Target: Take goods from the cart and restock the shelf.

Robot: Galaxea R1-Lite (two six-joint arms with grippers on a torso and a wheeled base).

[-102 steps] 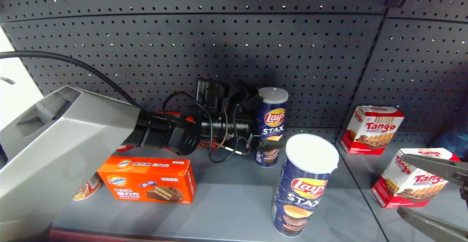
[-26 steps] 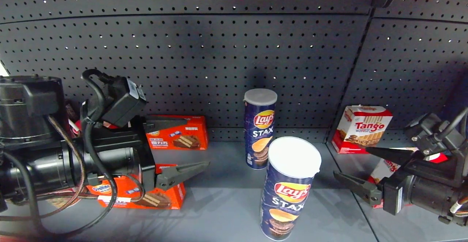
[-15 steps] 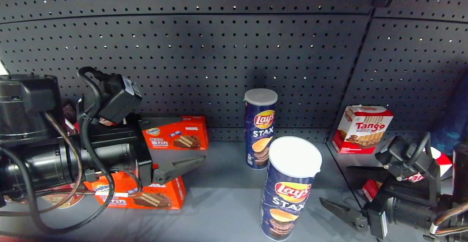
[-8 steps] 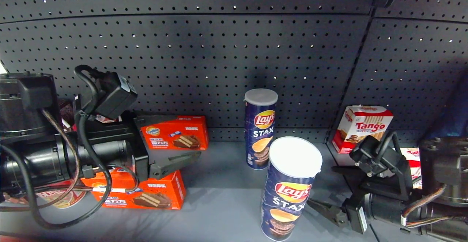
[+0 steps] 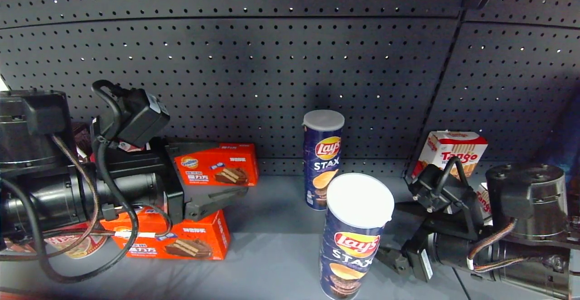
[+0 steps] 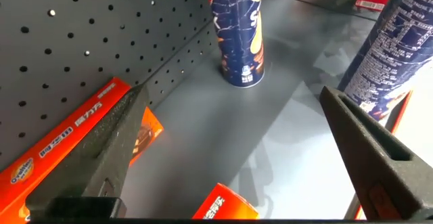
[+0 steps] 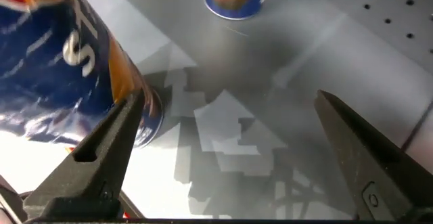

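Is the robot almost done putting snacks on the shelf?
Partly done. The back can, front can, two orange boxes and two wafer boxes stand on the shelf. Nothing is in hand: left gripper and right gripper are open, the right beside the front can. Bare shelf space suggests more to come.
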